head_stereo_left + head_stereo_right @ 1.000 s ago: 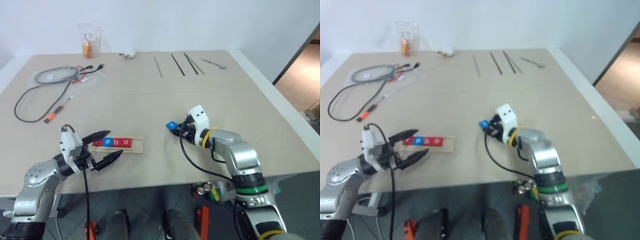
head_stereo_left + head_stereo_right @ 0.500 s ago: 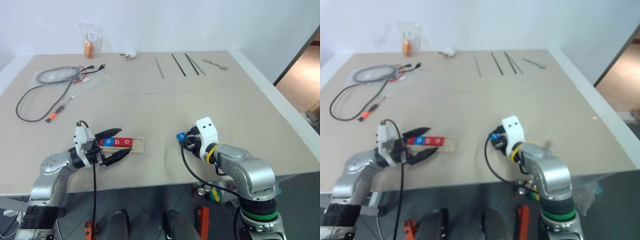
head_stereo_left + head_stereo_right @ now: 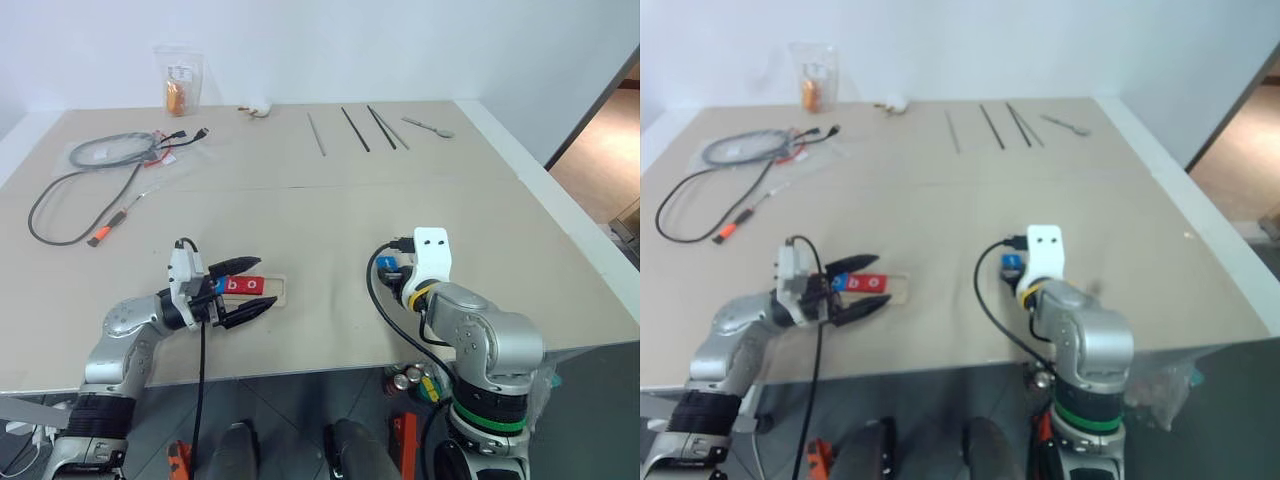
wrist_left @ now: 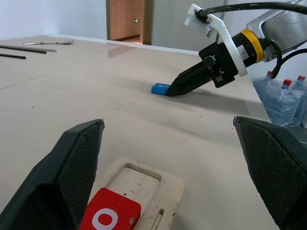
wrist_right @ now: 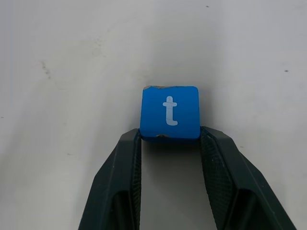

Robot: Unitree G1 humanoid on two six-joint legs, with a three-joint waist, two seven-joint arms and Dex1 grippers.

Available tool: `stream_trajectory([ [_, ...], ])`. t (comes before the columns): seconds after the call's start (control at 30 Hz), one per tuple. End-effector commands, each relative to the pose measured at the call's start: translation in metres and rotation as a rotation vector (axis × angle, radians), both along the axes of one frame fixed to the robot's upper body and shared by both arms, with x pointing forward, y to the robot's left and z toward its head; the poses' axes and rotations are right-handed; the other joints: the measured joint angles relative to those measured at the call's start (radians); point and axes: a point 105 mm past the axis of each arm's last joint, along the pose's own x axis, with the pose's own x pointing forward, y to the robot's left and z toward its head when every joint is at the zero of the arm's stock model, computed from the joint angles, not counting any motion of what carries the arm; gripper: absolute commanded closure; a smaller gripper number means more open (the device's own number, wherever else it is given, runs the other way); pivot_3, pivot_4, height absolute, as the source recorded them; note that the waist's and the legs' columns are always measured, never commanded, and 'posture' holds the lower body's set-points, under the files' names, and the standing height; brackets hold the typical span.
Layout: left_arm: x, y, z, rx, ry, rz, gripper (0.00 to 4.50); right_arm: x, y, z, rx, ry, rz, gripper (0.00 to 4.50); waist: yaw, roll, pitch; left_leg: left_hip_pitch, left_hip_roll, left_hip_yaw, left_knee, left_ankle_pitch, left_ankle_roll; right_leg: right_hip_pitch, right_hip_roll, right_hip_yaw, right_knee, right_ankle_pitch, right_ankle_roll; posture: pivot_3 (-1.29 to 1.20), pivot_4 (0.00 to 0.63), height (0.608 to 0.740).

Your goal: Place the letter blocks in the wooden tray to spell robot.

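The wooden tray [image 3: 277,288] lies near the table's front left, with letter blocks in its groove: a blue one, a red "b" [image 3: 236,285] and a red "o" [image 3: 254,285]. The tray's right end [image 4: 144,178] is bare beside the red "o" [image 4: 110,218]. My left gripper [image 3: 266,281] is open, its fingers [image 4: 79,165] on either side of the tray and tiles. My right gripper [image 3: 389,272] points down at the table, shut on the blue "t" block [image 5: 169,111] by its near edge. The same block [image 4: 160,88] sits flat at the table surface.
A coiled cable [image 3: 95,160] and an orange-tipped tool [image 3: 106,230] lie at the back left. A plastic bag [image 3: 178,80], thin dark rods [image 3: 356,129] and a spoon [image 3: 428,126] line the far edge. Bare tabletop [image 3: 320,230] separates the tray from the "t" block.
My left gripper has slid right and now straddles the tray's tiles. My right gripper has moved right with the blue "t" block and tipped further downward.
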Motion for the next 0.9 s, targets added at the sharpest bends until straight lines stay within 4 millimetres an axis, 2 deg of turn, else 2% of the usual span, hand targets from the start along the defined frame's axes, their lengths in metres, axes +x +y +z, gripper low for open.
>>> stream_trajectory([
  [0.03,0.002,-0.002,0.008,-0.005,-0.039,-0.013,0.00,0.002,0.006,0.018,0.032,-0.057,-0.005,3.33,0.000,0.000,0.000,0.000,0.000,0.000,0.000,0.000,0.000,0.000,0.000,0.000,0.000,0.000,0.000,0.00,0.150,0.740],
  [0.17,0.002,-0.003,0.008,-0.008,-0.041,-0.017,0.00,0.006,0.010,0.023,0.064,-0.060,-0.001,3.33,0.000,0.000,0.000,0.000,0.000,0.000,0.000,0.000,0.000,0.000,0.000,0.000,0.000,0.000,0.000,0.00,0.150,0.740],
  [0.2,0.002,-0.003,0.008,-0.008,-0.041,-0.016,0.00,0.007,0.011,0.025,0.067,-0.067,0.006,2.83,0.000,0.000,0.000,0.000,0.000,0.000,0.000,0.000,0.000,0.000,0.000,0.000,0.000,0.000,0.000,0.00,0.150,0.740],
  [0.3,0.002,-0.003,0.008,-0.010,-0.043,-0.011,0.00,0.010,0.016,0.030,0.078,-0.092,0.039,1.89,0.000,0.000,0.000,0.000,0.000,0.000,0.000,0.000,0.000,0.000,0.000,0.000,0.000,0.000,0.000,0.00,0.150,0.740],
  [0.47,0.002,-0.001,0.008,-0.013,-0.042,0.001,0.00,0.013,0.020,0.030,0.070,-0.094,0.070,0.03,-0.001,0.000,0.000,-0.001,0.000,-0.001,0.000,0.000,0.000,0.000,0.000,0.000,0.000,0.000,0.000,0.00,0.150,0.740],
  [0.57,0.001,0.000,0.008,-0.013,-0.042,0.007,0.00,0.015,0.021,0.029,0.076,-0.093,0.071,0.01,-0.001,0.000,0.000,-0.001,0.000,-0.001,0.000,0.000,0.000,0.000,0.000,0.000,0.000,0.000,0.000,0.00,0.150,0.740],
  [0.63,0.000,0.000,0.009,-0.015,-0.043,0.012,0.00,0.015,0.024,0.032,0.073,-0.109,0.133,0.01,-0.001,0.000,0.000,-0.001,0.000,-0.001,0.000,0.000,0.000,0.000,0.000,0.000,0.000,0.000,0.000,0.00,0.150,0.740],
  [0.7,-0.001,0.000,0.009,-0.015,-0.044,0.014,0.00,0.015,0.021,0.047,0.076,-0.191,0.207,0.01,-0.002,0.000,0.000,-0.001,0.000,0.000,0.000,0.000,0.000,0.000,0.000,0.000,-0.001,0.000,0.000,0.00,0.150,0.740],
  [0.77,-0.002,0.000,0.010,-0.013,-0.043,0.015,0.00,0.014,0.006,0.055,0.024,-0.244,0.280,0.01,0.000,0.000,0.000,-0.002,0.000,-0.001,0.000,0.000,0.000,0.000,0.000,-0.001,-0.002,0.000,0.000,0.00,0.150,0.740],
  [0.9,-0.004,0.002,0.010,-0.008,-0.042,0.020,0.00,0.014,-0.030,0.054,-0.147,-0.288,0.407,0.01,0.001,0.000,0.000,-0.004,-0.001,0.000,0.000,0.000,0.000,0.001,-0.002,-0.001,-0.007,0.000,0.001,0.00,0.150,0.740],
])
